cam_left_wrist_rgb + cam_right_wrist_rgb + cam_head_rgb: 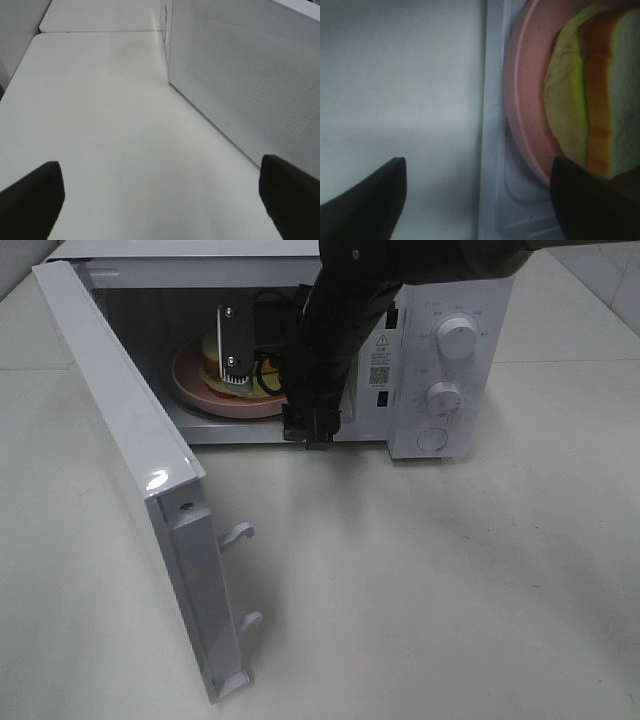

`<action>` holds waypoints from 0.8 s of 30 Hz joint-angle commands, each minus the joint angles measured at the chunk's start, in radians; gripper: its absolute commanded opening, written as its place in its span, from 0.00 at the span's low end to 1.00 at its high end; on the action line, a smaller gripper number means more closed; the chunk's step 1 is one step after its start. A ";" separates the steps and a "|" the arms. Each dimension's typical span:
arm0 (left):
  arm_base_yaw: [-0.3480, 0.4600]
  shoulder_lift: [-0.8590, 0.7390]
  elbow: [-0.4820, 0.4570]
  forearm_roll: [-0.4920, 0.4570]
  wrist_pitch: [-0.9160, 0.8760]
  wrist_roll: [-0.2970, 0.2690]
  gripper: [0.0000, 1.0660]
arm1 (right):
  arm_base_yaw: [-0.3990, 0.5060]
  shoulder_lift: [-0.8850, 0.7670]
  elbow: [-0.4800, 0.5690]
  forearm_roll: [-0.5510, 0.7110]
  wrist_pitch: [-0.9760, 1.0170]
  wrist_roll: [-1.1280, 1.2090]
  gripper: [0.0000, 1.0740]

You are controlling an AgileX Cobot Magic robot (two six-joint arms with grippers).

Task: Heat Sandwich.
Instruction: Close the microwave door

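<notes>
The sandwich [210, 346] lies on a salmon-pink plate [205, 395] inside the open microwave [450, 300]. My right gripper [272, 400] reaches into the oven's mouth from the upper right, partly hiding the plate. In the right wrist view the sandwich [590, 100] shows pale green, orange and white layers on the plate [530, 100]. There the right gripper [477, 162] stands open, with the plate's rim and the oven's front lip between its fingers. One finger [585, 200] overlaps the plate's near edge. The left gripper [160, 170] is open over bare table.
The microwave door [130, 440] swings out to the left, its latch hooks [238, 533] pointing to the right. Two knobs [457, 337] sit on the control panel at the right. The left wrist view shows the microwave's perforated open door [240, 75] close by.
</notes>
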 commanded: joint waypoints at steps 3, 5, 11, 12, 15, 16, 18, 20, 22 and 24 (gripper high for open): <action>0.001 -0.025 0.003 -0.002 -0.003 -0.006 0.94 | 0.006 -0.067 0.086 -0.003 -0.019 0.009 0.71; 0.001 -0.025 0.003 -0.002 -0.003 -0.006 0.94 | 0.006 -0.092 0.118 -0.003 -0.022 0.010 0.71; 0.001 -0.025 0.003 -0.002 -0.003 -0.006 0.94 | 0.006 -0.161 0.203 -0.003 -0.025 0.014 0.71; 0.001 -0.025 0.003 -0.002 -0.003 -0.006 0.94 | 0.006 -0.175 0.217 -0.003 -0.027 0.018 0.71; 0.001 -0.025 0.003 -0.002 -0.003 -0.006 0.94 | 0.006 -0.218 0.262 -0.003 -0.032 0.027 0.71; 0.001 -0.025 0.003 -0.002 -0.003 -0.006 0.94 | 0.006 -0.232 0.277 -0.003 -0.032 0.032 0.71; 0.001 -0.025 0.003 -0.002 -0.003 -0.006 0.94 | 0.006 -0.257 0.307 -0.003 -0.032 0.044 0.71; 0.001 -0.025 0.003 -0.002 -0.003 -0.006 0.94 | 0.006 -0.287 0.341 -0.003 -0.033 0.060 0.71; 0.001 -0.025 0.003 -0.002 -0.003 -0.006 0.94 | 0.006 -0.317 0.371 -0.003 -0.033 0.071 0.71; 0.001 -0.025 0.003 -0.002 -0.003 -0.006 0.94 | 0.006 -0.344 0.407 -0.003 -0.036 0.084 0.71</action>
